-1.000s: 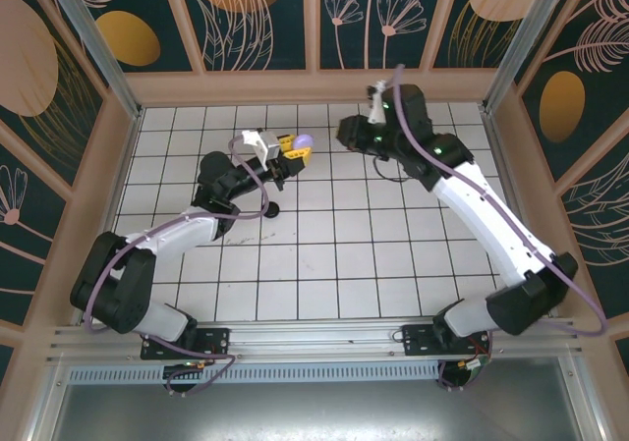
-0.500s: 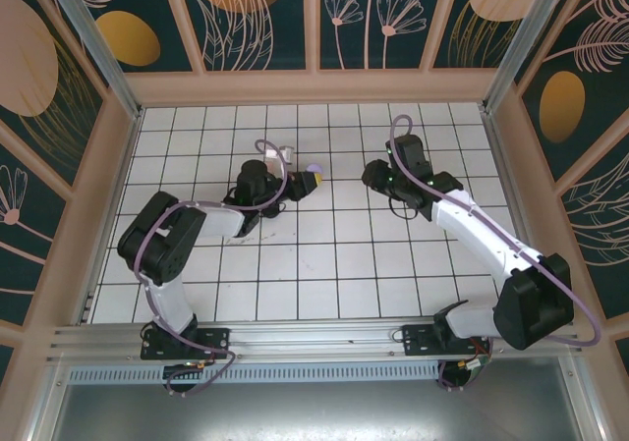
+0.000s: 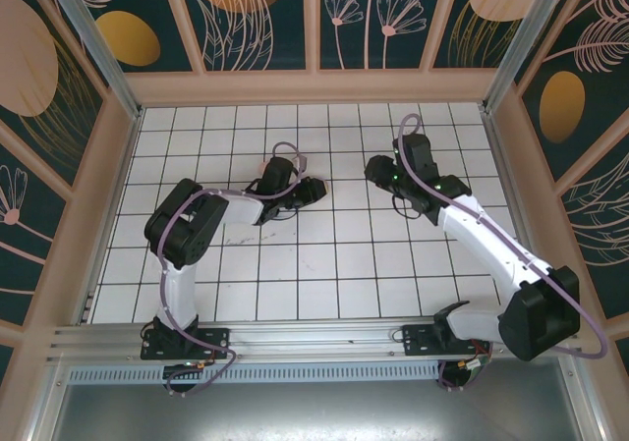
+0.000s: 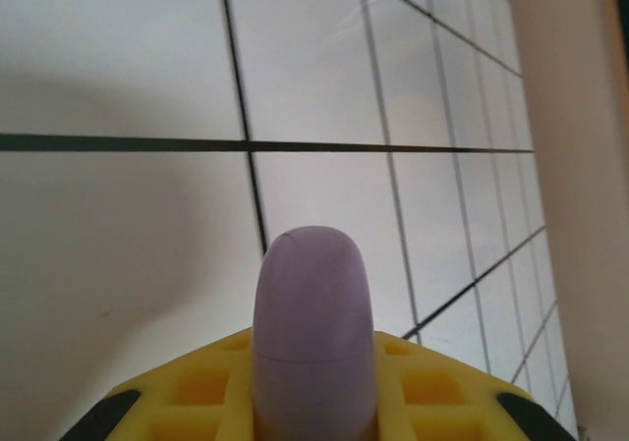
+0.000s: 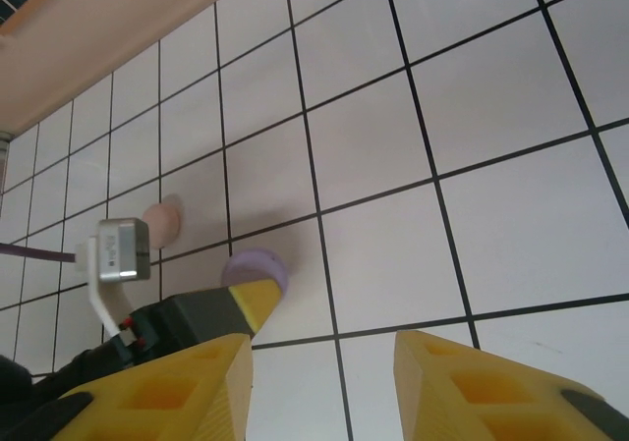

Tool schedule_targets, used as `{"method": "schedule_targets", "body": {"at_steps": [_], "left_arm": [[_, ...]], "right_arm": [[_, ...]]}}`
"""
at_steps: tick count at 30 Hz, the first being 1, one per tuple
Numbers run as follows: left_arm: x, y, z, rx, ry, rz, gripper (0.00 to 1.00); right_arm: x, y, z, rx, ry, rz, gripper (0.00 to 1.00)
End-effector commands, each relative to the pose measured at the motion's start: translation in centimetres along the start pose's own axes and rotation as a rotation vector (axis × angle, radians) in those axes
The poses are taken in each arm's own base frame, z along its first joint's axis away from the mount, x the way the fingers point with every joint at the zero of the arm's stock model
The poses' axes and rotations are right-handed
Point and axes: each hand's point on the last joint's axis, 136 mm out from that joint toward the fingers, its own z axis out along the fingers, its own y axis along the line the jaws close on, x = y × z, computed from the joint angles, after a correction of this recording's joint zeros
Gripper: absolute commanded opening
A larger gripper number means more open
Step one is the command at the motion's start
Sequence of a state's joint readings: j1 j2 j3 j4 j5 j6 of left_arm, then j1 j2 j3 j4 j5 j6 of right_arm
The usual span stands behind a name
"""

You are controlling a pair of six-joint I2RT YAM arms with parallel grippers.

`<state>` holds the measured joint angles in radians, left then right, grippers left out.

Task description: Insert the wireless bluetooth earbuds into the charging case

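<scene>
Over the middle of the tiled floor [image 5: 491, 225], how does the left arm [image 3: 221, 205] stand? (Inspector)

Folded tight. In the top view its upper link rises from the base, the elbow is bent sharply, and the forearm runs rightward and low. It ends in the left gripper [image 3: 313, 189], which points right. (Examiner)

State of that tool? (Inspector)

Clamped narrow on the lilac charging case [image 4: 314, 333]. In the wrist view the case projects beyond the yellow fingers [image 4: 197, 392], rounded end outward, with a seam across it. It sits low over the tiles; contact with the floor cannot be determined. (Examiner)

And the right arm [image 3: 482, 235]? (Inspector)

Stretched out, elbow far to the right, the long forearm running up and leftward. The wrist is bent so the right gripper [image 5: 324, 353] points left toward the other. Its fingers stand apart with bare tile showing between them. The two tools are near and facing, not touching. (Examiner)

Anything else noted? (Inspector)

A pale pink rounded item [image 5: 162, 220] lies on the tiles beside the left wrist, apart from the lilac case. Too blurred to identify further. (Examiner)
</scene>
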<state>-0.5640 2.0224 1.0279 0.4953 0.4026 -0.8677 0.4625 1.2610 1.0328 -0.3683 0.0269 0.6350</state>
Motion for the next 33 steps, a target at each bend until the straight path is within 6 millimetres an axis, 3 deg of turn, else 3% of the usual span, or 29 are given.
{"method": "schedule_targets", "body": {"at_steps": [1,9,10,12,15,19,23,26,30,33], "left_arm": [[0.6,1.9,0.6,-0.106,0.033,-0.017,0.30],[-0.6,2.4,0.0,-0.219,0.033,0.038,0.73],[-0.8,2.3,-0.3,-0.233,0.033,0.049,0.98],[-1.7,1.6,-1.0,-0.254,0.014,0.073,0.99],[-3.6,-0.1,-2.7,-0.278,-0.038,0.133,0.98],[-7.2,-4.3,-6.2,-0.283,-0.149,0.230,0.98],[-10.8,-8.5,-11.6,-0.306,-0.306,0.339,0.99],[-12.6,-10.3,-15.5,-0.349,-0.426,0.439,0.99],[-13.8,-10.9,-21.4,-0.423,-0.644,0.600,0.99],[-13.3,-10.3,-26.1,-0.502,-0.816,0.745,0.99]], "right_arm": [[-1.5,0.1,-1.3,-0.012,-0.057,0.005,0.44],[-2.8,-0.1,-2.7,-0.023,-0.082,0.009,0.48],[-3.1,-0.1,-3.0,-0.024,-0.087,0.009,0.49],[-3.5,-0.2,-3.3,-0.021,-0.095,0.008,0.53],[-4.1,-0.6,-3.9,-0.011,-0.108,0.009,0.66],[-5.2,-1.9,-4.8,0.017,-0.147,0.009,0.84],[-6.8,-3.7,-5.7,0.052,-0.210,0.005,0.93],[-8.3,-5.4,-6.3,0.122,-0.286,-0.003,0.95],[-10.0,-8.6,-6.7,0.259,-0.406,-0.022,0.99],[-10.7,-11.3,-7.0,0.345,-0.559,-0.081,0.99]]}}
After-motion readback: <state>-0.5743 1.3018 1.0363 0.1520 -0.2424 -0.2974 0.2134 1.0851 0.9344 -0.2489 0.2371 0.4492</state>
